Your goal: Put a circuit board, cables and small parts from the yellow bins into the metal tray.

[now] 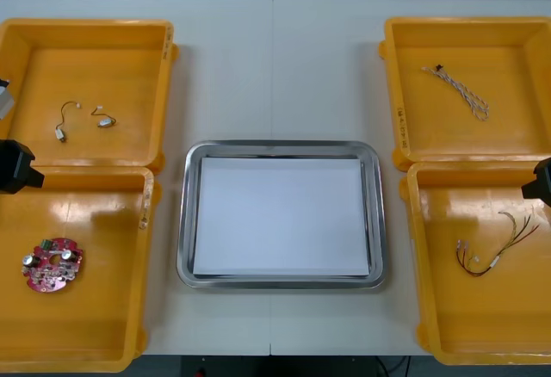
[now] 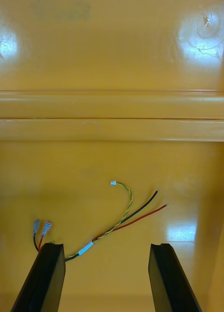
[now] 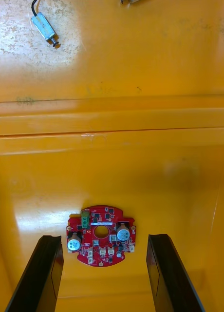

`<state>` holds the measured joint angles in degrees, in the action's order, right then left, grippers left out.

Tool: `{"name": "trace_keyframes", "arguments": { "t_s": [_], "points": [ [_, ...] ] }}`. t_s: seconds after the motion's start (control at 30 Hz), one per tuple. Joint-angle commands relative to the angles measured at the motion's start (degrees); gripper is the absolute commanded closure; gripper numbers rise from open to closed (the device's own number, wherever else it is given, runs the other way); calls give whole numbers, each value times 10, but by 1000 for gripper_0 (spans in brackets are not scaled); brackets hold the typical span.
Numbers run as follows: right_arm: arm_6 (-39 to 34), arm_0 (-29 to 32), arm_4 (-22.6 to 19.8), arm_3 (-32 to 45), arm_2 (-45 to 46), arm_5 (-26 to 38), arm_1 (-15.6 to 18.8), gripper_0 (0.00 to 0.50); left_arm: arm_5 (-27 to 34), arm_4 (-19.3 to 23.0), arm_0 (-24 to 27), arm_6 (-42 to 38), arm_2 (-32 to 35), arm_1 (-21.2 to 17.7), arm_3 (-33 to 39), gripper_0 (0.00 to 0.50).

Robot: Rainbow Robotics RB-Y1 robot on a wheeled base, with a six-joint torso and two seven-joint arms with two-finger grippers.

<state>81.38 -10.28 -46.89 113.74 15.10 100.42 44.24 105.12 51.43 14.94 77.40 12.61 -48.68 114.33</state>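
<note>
Looks like the very start of the job to me. The metal tray (image 1: 282, 148) sits dead centre between the bins with its white inside bare, a spot either arm should be able to reach. The left gripper (image 3: 103, 238) hangs over the near left bin (image 1: 86, 343) with its fingers spread wide. The red circuit board (image 3: 101, 235) lies flat on the bin floor, right between and below those fingers, so I'd guess it's lined up to come down and pinch the board. The spread is narrower than the board, which gives it no room to clear the rim. The right gripper (image 2: 106, 245) has the same pose over the near right bin (image 1: 482, 334), fingers apart and holding nothing. The red and yellow cable (image 2: 124, 214) lies loose on the floor there, its taped middle just beside one finger. The far left bin (image 1: 95, 50) holds the small metal parts (image 1: 105, 121) on short black leads, and the far right bin (image 1: 491, 136) holds the twisted blue and white cable (image 1: 461, 91). There's one kind of thing per bin, all well apart, so each grab should be uncluttered. The board looks like the easier pick to me. That thin cable lying flat could slip out of a pinch.
</note>
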Motion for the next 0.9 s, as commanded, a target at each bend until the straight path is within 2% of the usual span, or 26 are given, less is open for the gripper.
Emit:
{"name": "trace_keyframes", "arguments": {
  "t_s": [0.03,0.47,0.53,0.73,0.9],
  "points": [
    [2,6,-4,3,20,3,22,0,-2,4,-7,35,17,-28,16,0],
    [2,6,-4,3,20,3,22,0,-2,4,-7,35,17,-28,16,0],
    [2,6,-4,3,20,3,22,0,-3,3,-24,35,8,-23,5,0],
    [2,6,-4,3,20,3,22,0,-23,10,-26,35,8,-41,5,0],
    [2,6,-4,3,20,3,22,0,-25,5,-26,35,7,-41,4,0]
  ]
}}
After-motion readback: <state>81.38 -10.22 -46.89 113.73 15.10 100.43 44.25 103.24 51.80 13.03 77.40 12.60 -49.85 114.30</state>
